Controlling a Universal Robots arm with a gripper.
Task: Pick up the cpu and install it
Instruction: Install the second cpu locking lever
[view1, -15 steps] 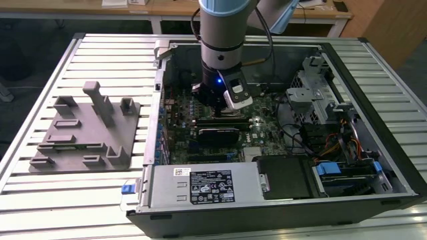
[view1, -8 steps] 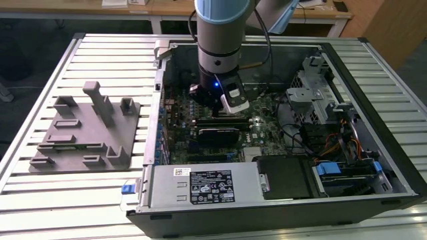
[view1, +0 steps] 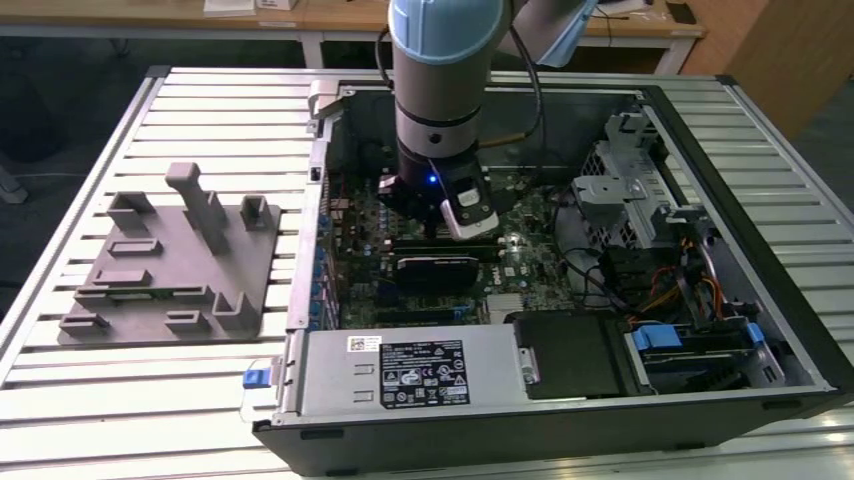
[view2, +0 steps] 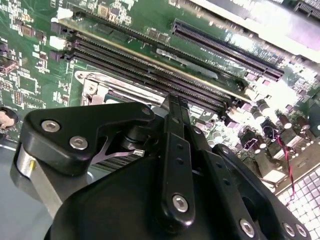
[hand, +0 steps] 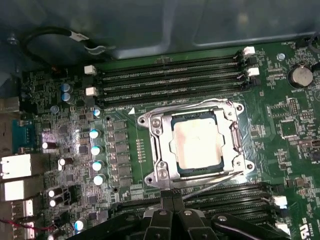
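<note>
Cpu (hand: 196, 146) already sits in the motherboard socket (hand: 159, 176), so installation looks nearly finished, with gripper (hand: 172, 204) hovering near it, fingers clenched and empty.

No print can be read with certainty.

- Power supply housing (view1: 400, 375): a black label with white print (view1: 424, 373) and a small white label (view1: 363, 344) in the exterior view; the characters are too small to tell.
- Motherboard (hand: 280, 100): white silk-screen lettering beside the components in the first wrist view, not legible.
- A white triangle mark (hand: 131, 111) is printed just beside one corner of the socket frame (hand: 159, 150) around the cpu (hand: 195, 145).
</note>
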